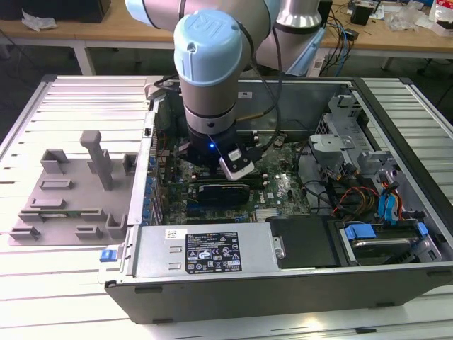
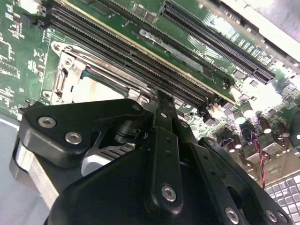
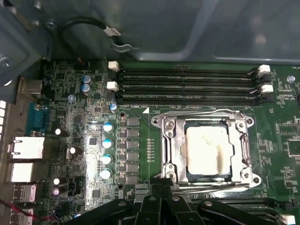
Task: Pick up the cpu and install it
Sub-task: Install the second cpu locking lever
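Cpu point(image 3: 207, 151) seated flat in the motherboard socket point(image 3: 205, 146), silver top smudged, framed by the metal retention bracket; in the second wrist view just a pale sliver of it point(image 2: 96, 90), rest hidden behind the gripper body. Gripper point(image 3: 161, 183) just beside the socket's edge, black fingers point(image 2: 164, 112) drawn together with nothing between them, tips apart from the cpu; linkages cut off by the frame edge in both wrist views. Arm point(image 1: 212, 71) hanging down into the open computer case point(image 1: 283, 283) in the exterior view, blocking the socket area. Memory slots point(image 3: 187, 86) beyond the socket. Grey fixture tray point(image 1: 71, 191) at the exterior view's left, outside the case, its pockets hard to make out.
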`<act>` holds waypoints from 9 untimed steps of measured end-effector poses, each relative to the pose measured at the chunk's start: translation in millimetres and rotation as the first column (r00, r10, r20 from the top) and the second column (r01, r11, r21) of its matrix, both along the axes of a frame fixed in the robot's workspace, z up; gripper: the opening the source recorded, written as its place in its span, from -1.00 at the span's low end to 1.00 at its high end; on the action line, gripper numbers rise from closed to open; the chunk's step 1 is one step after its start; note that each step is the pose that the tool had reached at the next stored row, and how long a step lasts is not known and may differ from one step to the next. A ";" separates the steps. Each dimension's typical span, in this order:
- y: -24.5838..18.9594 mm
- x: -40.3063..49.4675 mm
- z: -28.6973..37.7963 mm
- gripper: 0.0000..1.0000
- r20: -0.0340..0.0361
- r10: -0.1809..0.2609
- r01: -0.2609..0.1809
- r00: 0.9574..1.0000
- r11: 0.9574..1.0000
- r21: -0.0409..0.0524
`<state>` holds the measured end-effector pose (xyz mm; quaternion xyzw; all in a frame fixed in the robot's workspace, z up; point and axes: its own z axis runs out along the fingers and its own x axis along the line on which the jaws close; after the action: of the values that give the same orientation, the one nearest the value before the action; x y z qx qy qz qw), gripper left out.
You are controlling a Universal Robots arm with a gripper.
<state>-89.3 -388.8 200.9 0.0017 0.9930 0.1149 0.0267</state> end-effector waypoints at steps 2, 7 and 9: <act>0.1 -1.3 -1.8 -0.79 0.001 0.000 0.000 1.000 1.000 0.009; 0.0 -3.1 -5.1 -0.79 0.002 0.000 0.000 1.000 1.000 0.016; 0.0 -3.0 -4.3 -0.79 0.002 0.000 0.000 1.000 1.000 0.017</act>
<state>-92.4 -388.8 196.6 0.0017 0.9920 0.1231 0.0278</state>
